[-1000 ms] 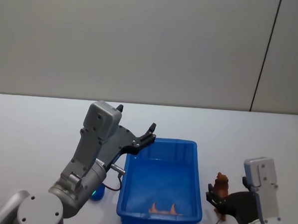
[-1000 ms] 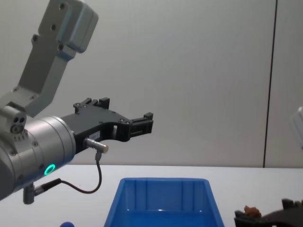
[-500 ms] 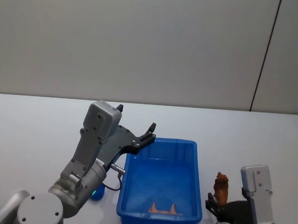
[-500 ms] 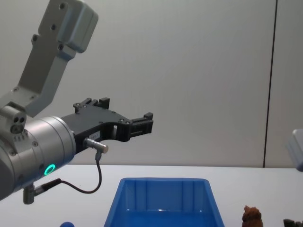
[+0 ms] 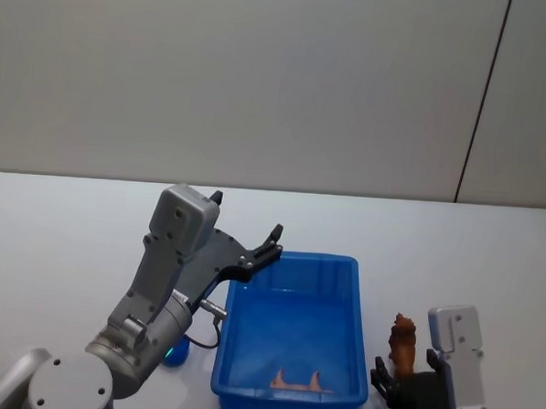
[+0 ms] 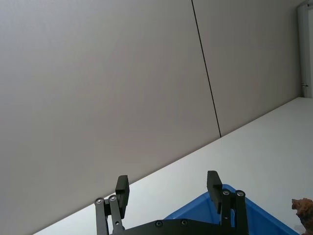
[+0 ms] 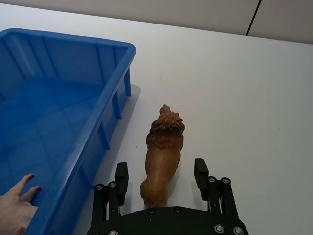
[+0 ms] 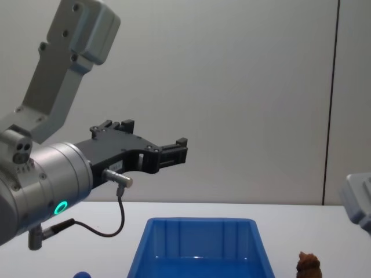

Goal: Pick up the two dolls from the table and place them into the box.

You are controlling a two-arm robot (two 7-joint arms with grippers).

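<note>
The dark brown doll (image 7: 164, 147) stands upright on the white table (image 7: 254, 98), just right of the blue box (image 7: 88, 41). My right gripper (image 7: 161, 175) is open, with one finger on each side of the doll's rear and neither touching it. In the head view the brown doll (image 5: 402, 343) sits beside the box (image 5: 293, 257), with the right gripper (image 5: 387, 380) just on its near side. The pale pinkish doll (image 5: 298, 382) lies inside the box at its near end. My left gripper (image 5: 271, 241) hangs open and empty above the box's far left corner.
A small blue object (image 5: 176, 351) sits on the table left of the box, under my left arm. Grey wall panels stand behind the table. The white tabletop stretches wide to the right of the brown doll and beyond the box.
My right gripper has moved down, with its fingers now on either side of the brown doll, which stays standing on the table. The left arm has not moved.
</note>
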